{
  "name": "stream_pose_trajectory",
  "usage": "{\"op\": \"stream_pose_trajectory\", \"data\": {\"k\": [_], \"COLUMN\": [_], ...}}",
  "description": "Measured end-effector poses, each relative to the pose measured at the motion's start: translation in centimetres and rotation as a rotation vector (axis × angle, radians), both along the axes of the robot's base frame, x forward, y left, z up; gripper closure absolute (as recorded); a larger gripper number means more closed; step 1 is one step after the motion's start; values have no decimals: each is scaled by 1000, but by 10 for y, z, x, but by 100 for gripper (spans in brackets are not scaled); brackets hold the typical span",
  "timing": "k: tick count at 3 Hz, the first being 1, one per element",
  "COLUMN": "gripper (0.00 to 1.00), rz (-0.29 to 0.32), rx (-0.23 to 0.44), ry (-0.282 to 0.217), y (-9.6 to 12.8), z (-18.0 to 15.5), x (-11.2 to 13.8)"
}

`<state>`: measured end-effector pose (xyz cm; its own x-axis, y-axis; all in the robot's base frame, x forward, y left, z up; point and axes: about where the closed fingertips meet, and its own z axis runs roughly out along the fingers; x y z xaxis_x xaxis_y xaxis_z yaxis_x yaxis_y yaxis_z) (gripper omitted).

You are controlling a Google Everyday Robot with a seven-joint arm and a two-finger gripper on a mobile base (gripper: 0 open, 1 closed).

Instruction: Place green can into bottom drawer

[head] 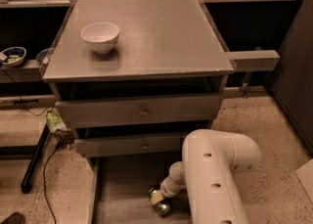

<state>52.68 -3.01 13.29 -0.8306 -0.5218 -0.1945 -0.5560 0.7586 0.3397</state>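
Observation:
The bottom drawer (124,189) is pulled out at the foot of the grey cabinet, and its flat grey floor shows. My white arm (215,179) reaches down into it from the right. My gripper (159,198) is low inside the drawer, near its front. A small shiny greenish-silver thing, the green can (163,208), sits right at the gripper, on or just above the drawer floor. The arm and wrist hide part of the can.
A white bowl (100,36) stands on the cabinet top (156,37) at the left. Two shallower drawers with round knobs (143,112) sit above the open one. A shelf with a small dish (13,56) is at the left, and cables lie on the floor there.

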Motion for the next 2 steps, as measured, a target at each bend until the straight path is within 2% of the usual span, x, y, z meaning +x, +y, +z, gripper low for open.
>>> {"op": "stream_pose_trajectory", "data": {"k": [2], "gripper": [3], "rz": [0], "rx": [0], "ry": [0], "y": [0], "z": [0], "x": [0]}}
